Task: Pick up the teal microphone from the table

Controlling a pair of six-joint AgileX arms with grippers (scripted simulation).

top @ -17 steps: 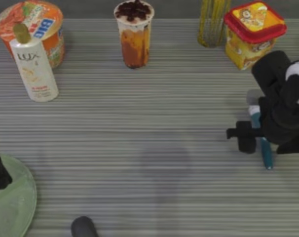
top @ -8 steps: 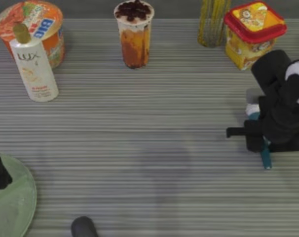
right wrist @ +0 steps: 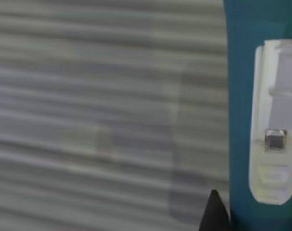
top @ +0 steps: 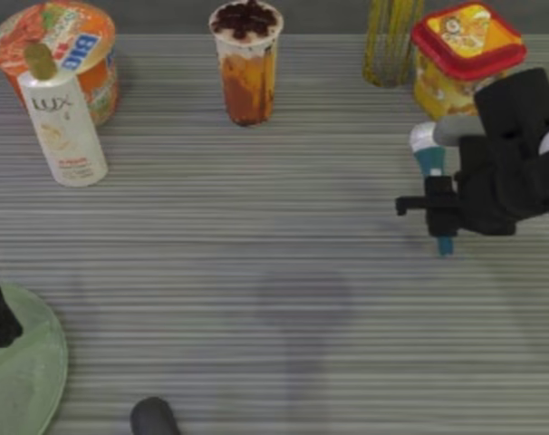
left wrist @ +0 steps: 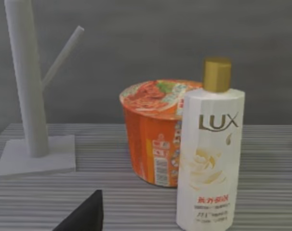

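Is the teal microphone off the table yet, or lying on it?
Apparently lifted: the right gripper is shut on the teal microphone, and the right wrist view shows the table beyond it.

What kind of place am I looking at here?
Probably a simulated tabletop test bench: a striped table holds household items like a Lux bottle and noodle cup, while the right gripper holds a teal microphone.

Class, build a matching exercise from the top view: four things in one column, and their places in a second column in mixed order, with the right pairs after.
Things:
1. teal microphone
2. Lux bottle
3. green plate
4. yellow tub with red lid

Places:
A. near left corner of the table
B. far right, behind the right arm
C. held in the right claw
D. far left, in front of the orange noodle cup

Pairs: 1-C, 2-D, 3-A, 4-B
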